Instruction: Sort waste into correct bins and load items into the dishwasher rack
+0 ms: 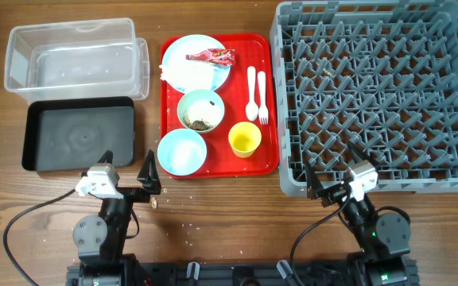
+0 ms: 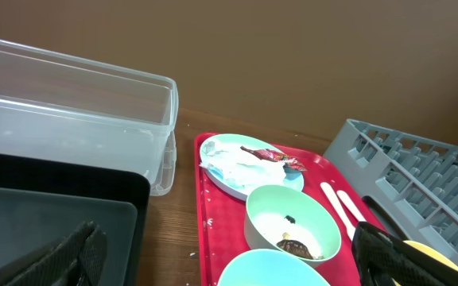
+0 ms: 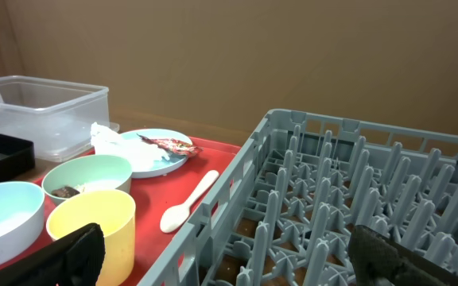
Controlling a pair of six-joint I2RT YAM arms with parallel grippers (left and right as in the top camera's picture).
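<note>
looks like the very start: no sorting done, no loading done. all of it on the red tray, between the bins and the rack. at its far end the plate, with the wrapper lying on top and the napkin bunched at the left rim. nearer, a bowl with brown crumbs in the bottom, then a second bowl, seemingly clean, and the cup just beside that. spoon and fork side by side along the tray's right strip. to the left, clear box and black tray, touching or nearly so, with no waste inside as far as can be seen. in the rack no dishes among the pegs, only a few brownish specks, too small to name. some stray crumbs on the table near the tray's front left corner. left gripper raised at the near edge by the black tray, jaws spread wide, gripping nothing. right gripper at the rack's near wall, likewise spread wide and bare. left to do, by this reading: napkin, wrapper and crumbs into the bins, though impossible to tell from here which bin for which; then plate, both bowls, cup, spoon and fork into the rack. probably best to clear the plate and tip out the dirty bowl before loading either.
</note>
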